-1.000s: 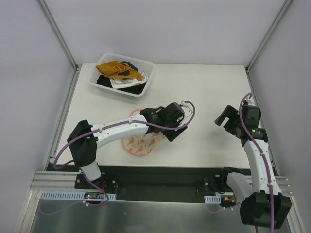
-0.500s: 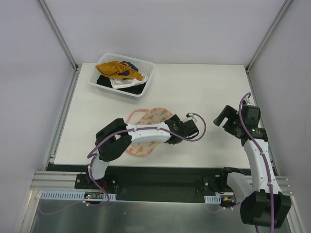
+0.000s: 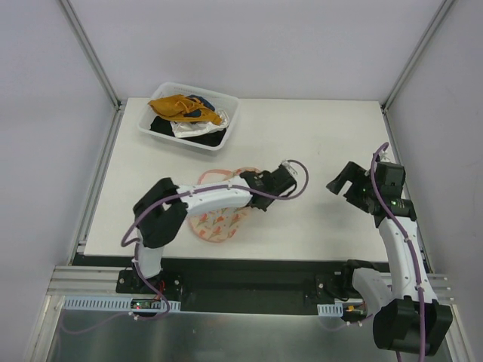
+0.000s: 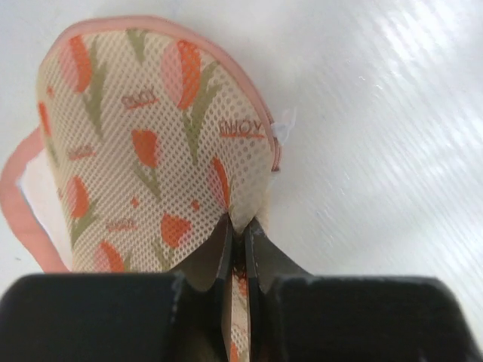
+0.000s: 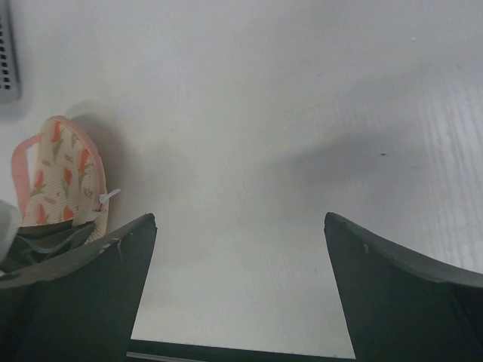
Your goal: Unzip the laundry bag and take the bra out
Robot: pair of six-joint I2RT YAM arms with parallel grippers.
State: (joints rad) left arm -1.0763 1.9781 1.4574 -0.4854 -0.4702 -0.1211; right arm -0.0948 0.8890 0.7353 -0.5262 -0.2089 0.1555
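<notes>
View from above and from both wrists. The laundry bag [image 3: 217, 221], a pale pink mesh pouch printed with orange-red tulips, is lying on the white surface [image 3: 324, 143] near its front edge, left of centre, and the left arm's forearm is crossing over it. The left claw [image 4: 238, 245] is pinching a fold of the bag's mesh, its jaws pressed together with only the fabric between them; beyond the grip the held lobe is standing up from the surface. A small white tab [image 4: 284, 133] is sticking out at the pink rim, possibly the zipper pull, though the view is too soft to be sure. The right claw [image 5: 238, 226] is hovering well to the right of the bag, jaws spread wide and gripping nothing, only bare surface showing between them. At the rear left a clear plastic bin [image 3: 230, 127] is holding a mustard-yellow garment [image 3: 181, 108] over white and black clothes.
</notes>
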